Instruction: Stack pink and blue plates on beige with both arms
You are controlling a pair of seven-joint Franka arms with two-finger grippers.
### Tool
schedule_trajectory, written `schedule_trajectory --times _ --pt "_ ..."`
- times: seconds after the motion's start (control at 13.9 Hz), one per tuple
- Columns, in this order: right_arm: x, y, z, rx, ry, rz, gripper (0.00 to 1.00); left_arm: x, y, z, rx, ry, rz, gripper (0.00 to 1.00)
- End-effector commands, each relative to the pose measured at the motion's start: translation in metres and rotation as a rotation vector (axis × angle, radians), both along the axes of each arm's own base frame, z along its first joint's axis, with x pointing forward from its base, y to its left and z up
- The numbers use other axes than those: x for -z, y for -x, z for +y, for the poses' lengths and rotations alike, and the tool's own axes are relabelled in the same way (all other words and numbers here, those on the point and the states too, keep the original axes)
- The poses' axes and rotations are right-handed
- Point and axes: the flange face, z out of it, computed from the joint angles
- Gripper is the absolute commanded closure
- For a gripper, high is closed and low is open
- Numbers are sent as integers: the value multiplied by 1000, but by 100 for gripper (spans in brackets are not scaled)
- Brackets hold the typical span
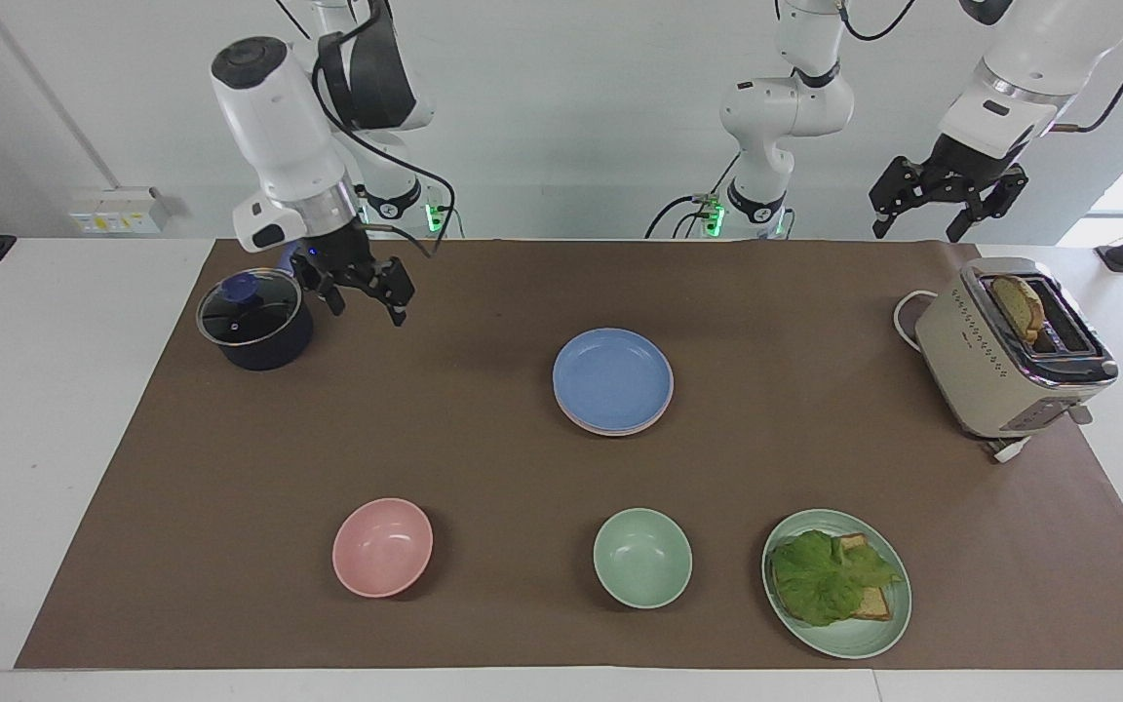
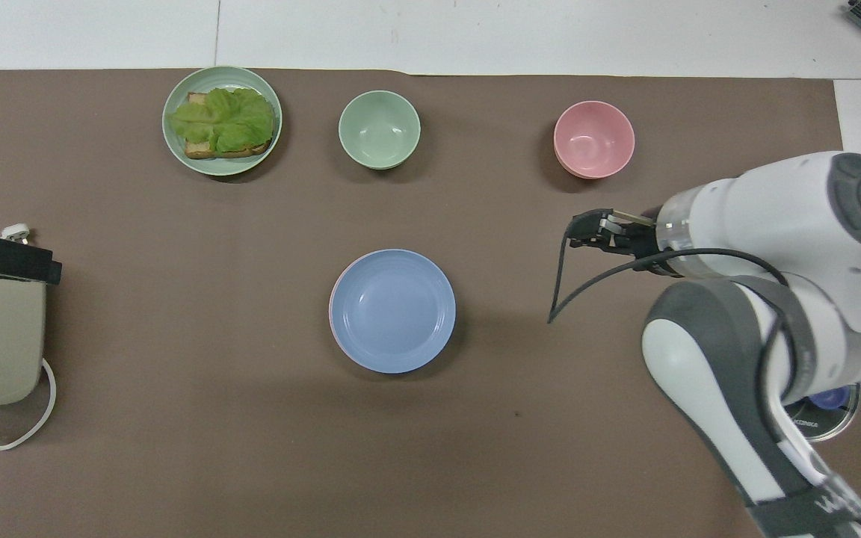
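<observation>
The blue plate (image 1: 612, 378) (image 2: 392, 310) lies mid-mat on top of a stack. A thin rim of the pink plate (image 1: 589, 425) (image 2: 332, 314) shows just under it. The beige plate is hidden in both views. My right gripper (image 1: 367, 310) (image 2: 578, 229) hangs open and empty above the mat, beside the saucepan and well clear of the stack. My left gripper (image 1: 922, 226) (image 2: 4, 260) waits open and empty in the air over the toaster's end of the table.
A dark saucepan (image 1: 254, 322) with a glass lid stands at the right arm's end. A pink bowl (image 1: 382, 546), a green bowl (image 1: 641, 558) and a mint plate (image 1: 888, 624) with lettuce and toast line the edge farthest from the robots. The toaster (image 1: 990, 361) holds a bread slice.
</observation>
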Motion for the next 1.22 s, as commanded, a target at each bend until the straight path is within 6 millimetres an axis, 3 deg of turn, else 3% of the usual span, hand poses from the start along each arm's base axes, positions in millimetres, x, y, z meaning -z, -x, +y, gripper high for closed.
schedule_trajectory --times 0.0,0.14,0.29,0.43,0.57,0.79,1.15 --pt "-57 -1 -29 -15 50 38 0 -3 5 2 -3 6 9 0" --pt "-84 2 -35 -51 119 32 0 -3 5 2 -3 6 9 0" --pt "-96 6 -40 -56 131 49 0 -4 5 2 -3 6 7 0" --pt "-111 -3 -56 -95 125 65 0 -3 5 2 -3 6 9 0" --pt "-107 -4 -66 -112 109 63 0 -3 5 2 -3 6 9 0" --pt "-100 10 -62 -122 107 78 0 -4 5 2 -3 6 7 0" --pt "-98 4 -58 -165 103 46 0 -3 5 2 -3 6 9 0"
